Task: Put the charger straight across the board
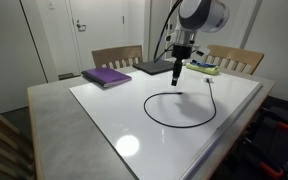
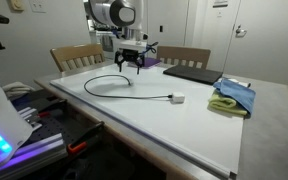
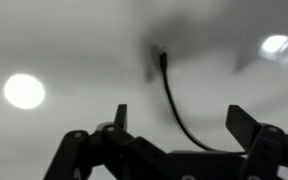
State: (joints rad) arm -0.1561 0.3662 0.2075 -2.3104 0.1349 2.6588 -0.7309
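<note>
My gripper (image 3: 177,114) hangs released, both fingers (image 3: 119,112) spread wide and gripping nothing. In the wrist view the charger (image 3: 169,95) runs up between them, touching neither, so I read this as lining up for a pick rather than holding one. The jaws straddle the cable, so closing them should trap it across the pads instead of pushing it aside.

The charger lies on the board (image 1: 109,112), not straight at all. In both exterior views most of its black length curls into a wide loop (image 1: 180,124) on the glossy white surface. One thin end of it sits below my gripper (image 1: 178,76), toward the far edge of the board. From the loop the cable trails off to its white plug block (image 2: 178,98), which rests flat on the board, well apart from me.

I judge the task barely begun: the loop has to be drawn out into a line. Taking the loose end makes sense, since the plug's weight could anchor the opposite end while I drag. The cable is thin and the board slick, so I may pinch nothing, or the whole charger may slide.

Beyond the board's far edge lie a purple book (image 1: 106,76) and a dark laptop (image 2: 194,73), and a cloth (image 2: 232,96) sits to the right. All are clear of the cable.
</note>
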